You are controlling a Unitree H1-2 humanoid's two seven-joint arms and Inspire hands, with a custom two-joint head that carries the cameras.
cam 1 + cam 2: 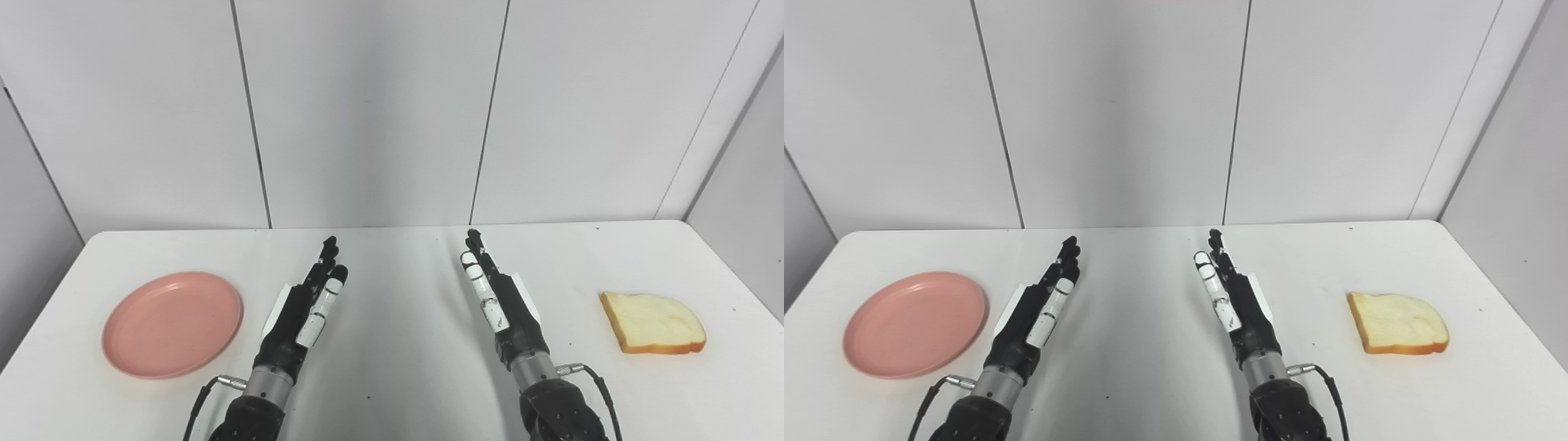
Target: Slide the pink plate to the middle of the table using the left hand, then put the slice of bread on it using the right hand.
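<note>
A pink plate [172, 323] lies flat on the white table [398, 380] at the left side, with nothing on it. A slice of bread [652, 322] with a brown crust lies flat at the right side. My left hand [306, 306] stretches forward just right of the plate, fingers straight and together, holding nothing and not touching the plate. Near the table's middle my right hand [497, 300] mirrors it, open, well left of the bread.
White wall panels [367, 110] rise behind the table's far edge. A cable [597, 383] loops from the right wrist and another [202, 392] from the left wrist. A bare strip of table lies between the two hands.
</note>
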